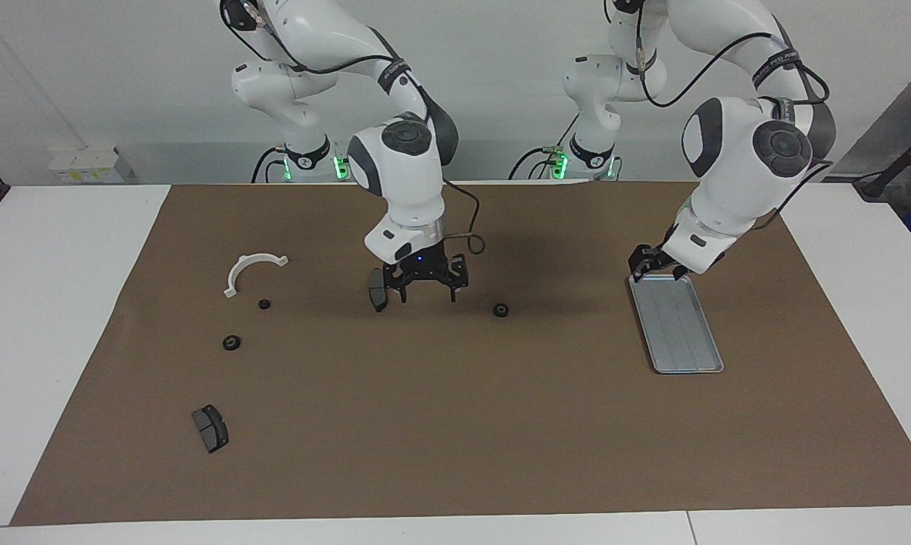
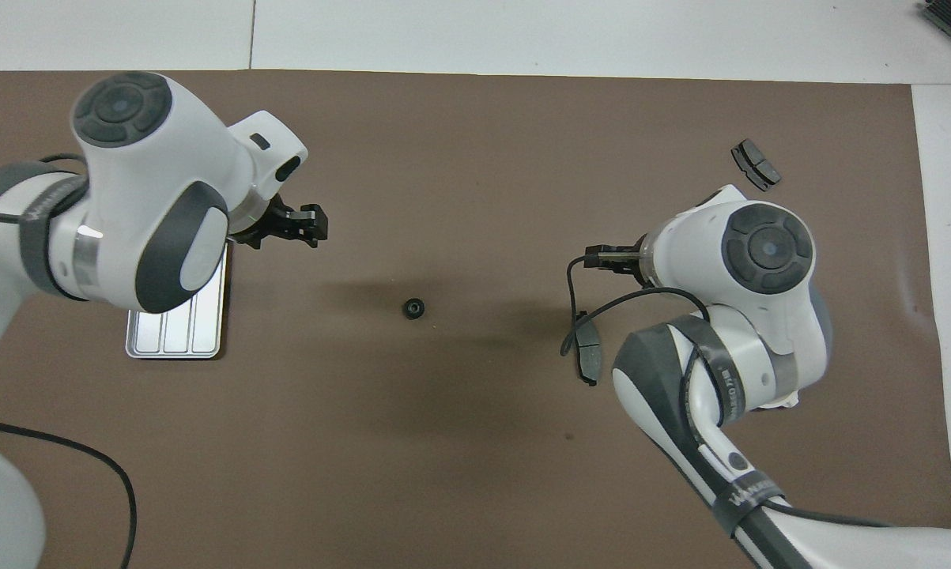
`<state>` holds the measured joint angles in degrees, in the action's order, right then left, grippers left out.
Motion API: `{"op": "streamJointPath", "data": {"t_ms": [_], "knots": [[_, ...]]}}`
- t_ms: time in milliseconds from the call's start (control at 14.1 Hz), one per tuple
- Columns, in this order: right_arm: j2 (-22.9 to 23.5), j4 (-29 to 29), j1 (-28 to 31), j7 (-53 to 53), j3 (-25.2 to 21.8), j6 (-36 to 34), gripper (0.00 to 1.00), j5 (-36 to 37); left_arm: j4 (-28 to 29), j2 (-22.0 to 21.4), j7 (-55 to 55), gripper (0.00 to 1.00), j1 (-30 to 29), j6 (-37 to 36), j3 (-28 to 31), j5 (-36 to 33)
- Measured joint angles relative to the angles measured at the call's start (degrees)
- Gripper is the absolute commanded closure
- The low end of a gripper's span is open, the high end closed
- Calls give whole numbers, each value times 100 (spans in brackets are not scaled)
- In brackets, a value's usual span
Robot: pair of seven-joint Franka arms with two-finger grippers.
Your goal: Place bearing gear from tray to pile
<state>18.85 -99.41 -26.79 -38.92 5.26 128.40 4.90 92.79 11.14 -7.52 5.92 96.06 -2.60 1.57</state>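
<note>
Brown-matted surface [image 1: 455, 424]: tray [image 1: 678, 325] lies flat, long axis running toward the robots. Left gripper [image 1: 647, 266] high up, off to the tray's side, jaws' state unclear. Right gripper [image 1: 428, 291] jaws wide.

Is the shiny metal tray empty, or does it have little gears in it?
Empty. The tray shows only its bare grooves in the facing view; the left gripper is high up, off to the tray's side.

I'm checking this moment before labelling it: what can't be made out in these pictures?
- Tray: overhead view, the left arm covers most of it.
- Two small gears and the white curved bracket: missing from the overhead view, under the right arm.
- Right gripper: overhead view, mostly hidden by its own arm.
</note>
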Motion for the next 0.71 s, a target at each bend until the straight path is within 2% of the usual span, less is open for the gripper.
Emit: {"op": "streamJointPath", "data": {"t_ms": [213,426,710], "knots": [[426,397,-491,-584,0,0,0,1,-9,-416,1,14,-134,-390,5,0],[1019,843,-893,-1147,-6,0,0,148,45,-1029,1,9,-146,-811,0,0],[1462,979,-1070,-1626,-6,333,0,392,669,-1709,1,4,-146,-888,-5,0]]}}
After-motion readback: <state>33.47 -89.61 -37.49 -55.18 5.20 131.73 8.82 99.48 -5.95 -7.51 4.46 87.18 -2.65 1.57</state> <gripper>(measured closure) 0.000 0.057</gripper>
